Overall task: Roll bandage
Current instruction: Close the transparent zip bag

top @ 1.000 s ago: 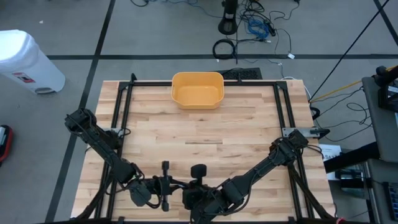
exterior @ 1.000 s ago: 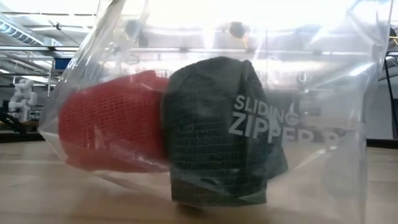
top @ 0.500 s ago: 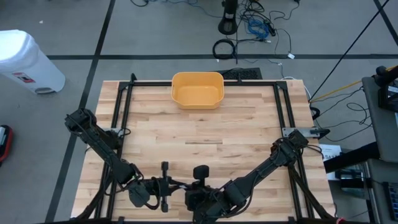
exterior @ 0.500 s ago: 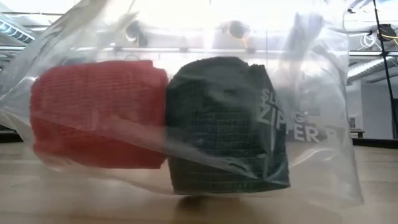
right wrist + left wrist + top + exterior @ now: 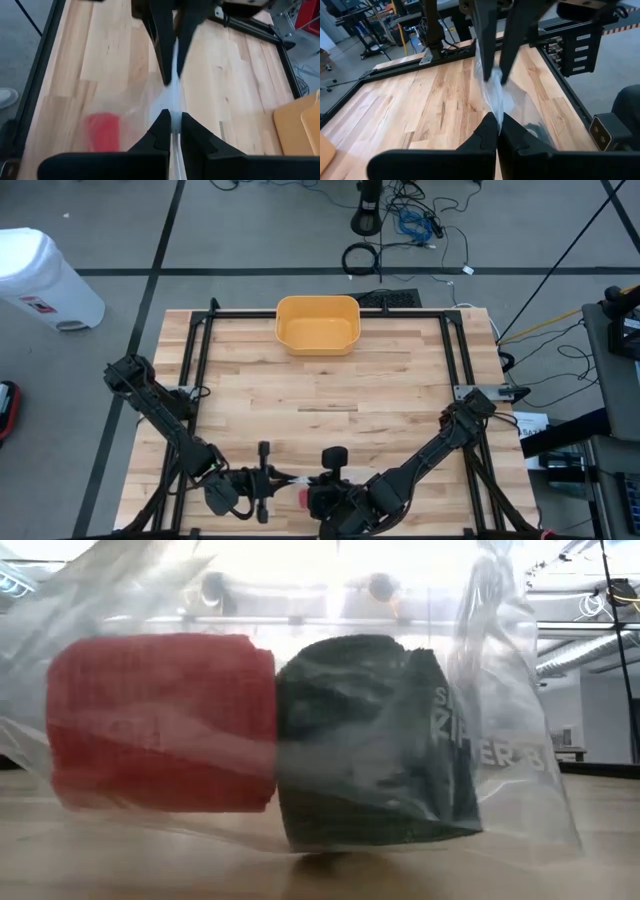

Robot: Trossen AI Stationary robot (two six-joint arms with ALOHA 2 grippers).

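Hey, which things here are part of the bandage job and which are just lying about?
Part of the job:
- clear zipper bag, pinched by the left gripper and the right gripper, both with jaws shut on it
- red bandage roll inside the bag
- dark bandage roll beside it

Lying about:
- yellow bin at the table's far edge

Clear bag (image 5: 500,740) now stretched wider — red roll (image 5: 160,720) and dark roll (image 5: 375,740) level, side by side.

- From above, my arms cover most of the bag (image 5: 300,492); only a red speck shows.
- The bag's print (image 5: 490,740) is blurred, partly unreadable.
- The red roll (image 5: 102,131) shows plainly in the low view.
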